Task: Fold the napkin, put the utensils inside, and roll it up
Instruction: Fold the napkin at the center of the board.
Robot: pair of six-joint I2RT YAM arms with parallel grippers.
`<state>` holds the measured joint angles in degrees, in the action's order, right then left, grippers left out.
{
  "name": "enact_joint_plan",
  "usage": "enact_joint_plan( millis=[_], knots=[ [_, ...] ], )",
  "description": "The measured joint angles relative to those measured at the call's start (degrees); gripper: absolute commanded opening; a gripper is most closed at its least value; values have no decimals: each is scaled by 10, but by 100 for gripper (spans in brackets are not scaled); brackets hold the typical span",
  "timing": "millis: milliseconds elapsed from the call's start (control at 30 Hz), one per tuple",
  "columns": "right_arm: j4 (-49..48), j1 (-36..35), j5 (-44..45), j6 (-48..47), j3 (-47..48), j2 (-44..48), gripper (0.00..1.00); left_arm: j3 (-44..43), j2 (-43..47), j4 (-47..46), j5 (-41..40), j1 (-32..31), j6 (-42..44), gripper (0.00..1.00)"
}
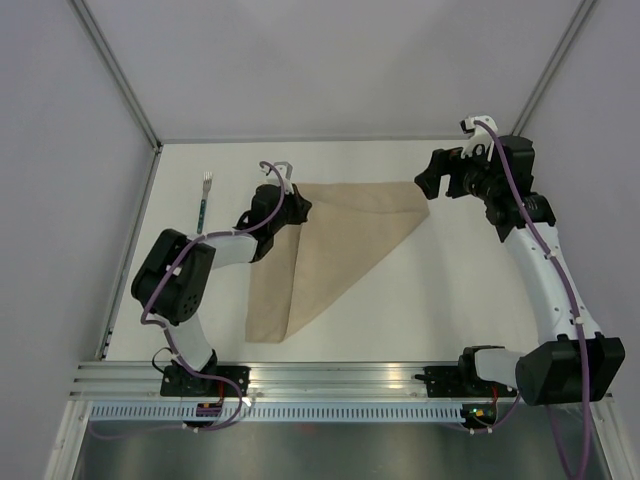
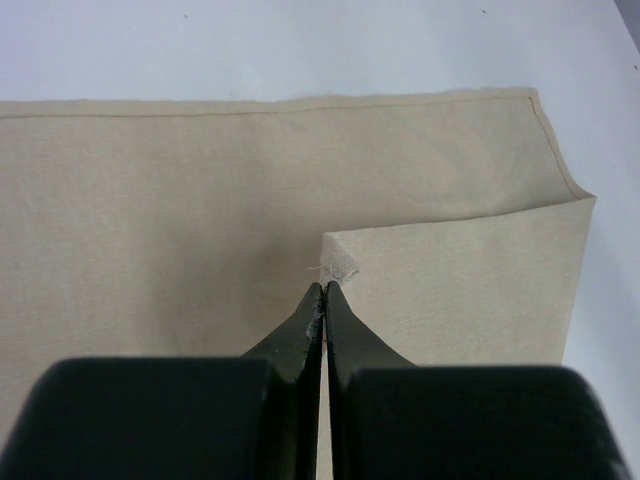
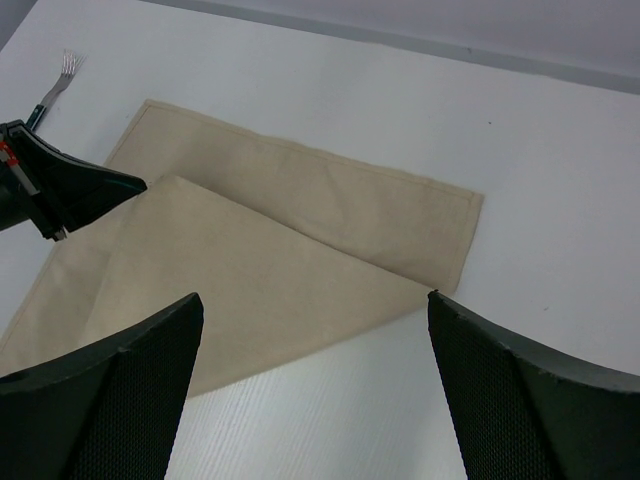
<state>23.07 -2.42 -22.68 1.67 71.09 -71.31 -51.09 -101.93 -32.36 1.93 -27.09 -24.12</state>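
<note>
One napkin (image 2: 150, 200) corner pinched in left tool (image 2: 324, 290); right tool (image 3: 313, 300) gaping, empty; fork (image 1: 205, 195) handle part-hidden.

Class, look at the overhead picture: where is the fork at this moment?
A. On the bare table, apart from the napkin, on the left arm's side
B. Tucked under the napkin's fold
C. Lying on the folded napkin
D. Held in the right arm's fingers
A: the fork lies on the white table, to the left of the napkin and clear of the cloth.
</note>
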Motion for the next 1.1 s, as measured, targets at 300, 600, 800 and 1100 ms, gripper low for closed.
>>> enact_joint_plan(
  millis=[300,600,800,1100],
  knots=[
    [0,0,-11,0,0,-11,98,-14,0,11,29,64,-9,2],
    [0,0,-19,0,0,-13,98,-51,-5,36,47,110,-11,2],
    [0,0,-20,-3,0,-13,98,-83,-17,46,56,123,-11,2],
    [0,0,-21,-7,0,-13,98,-94,-28,67,62,149,-11,2]
  ],
)
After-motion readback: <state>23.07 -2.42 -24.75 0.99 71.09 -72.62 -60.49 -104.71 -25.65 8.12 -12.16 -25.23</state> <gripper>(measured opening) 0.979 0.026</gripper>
